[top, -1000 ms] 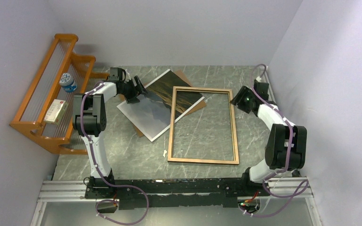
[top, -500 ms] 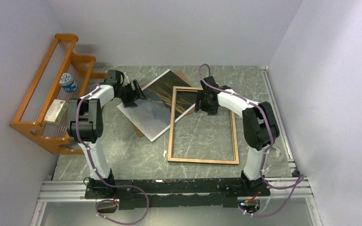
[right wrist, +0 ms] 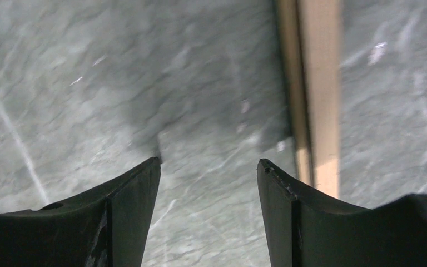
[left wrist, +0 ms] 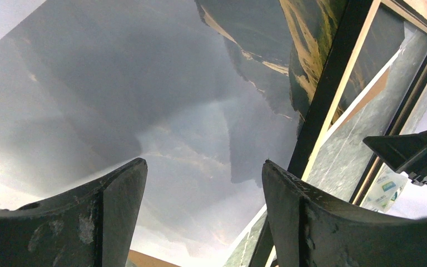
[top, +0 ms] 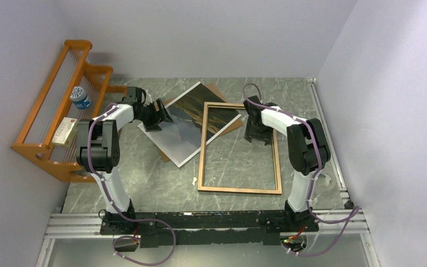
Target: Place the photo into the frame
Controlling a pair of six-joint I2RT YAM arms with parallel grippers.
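The photo (top: 186, 125) was seen askew, one corner pinned beneath the frame (top: 239, 189). The left gripper (top: 157, 118) was held open over the photo, the right gripper (top: 256, 136) open inside the frame. If dragged out, the photo could be creased or the frame shifted.

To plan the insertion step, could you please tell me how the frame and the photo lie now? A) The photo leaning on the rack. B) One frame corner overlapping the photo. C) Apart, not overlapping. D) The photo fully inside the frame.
B: in the top view the far left corner of the frame lies over part of the photo, with most of the print outside the rails.
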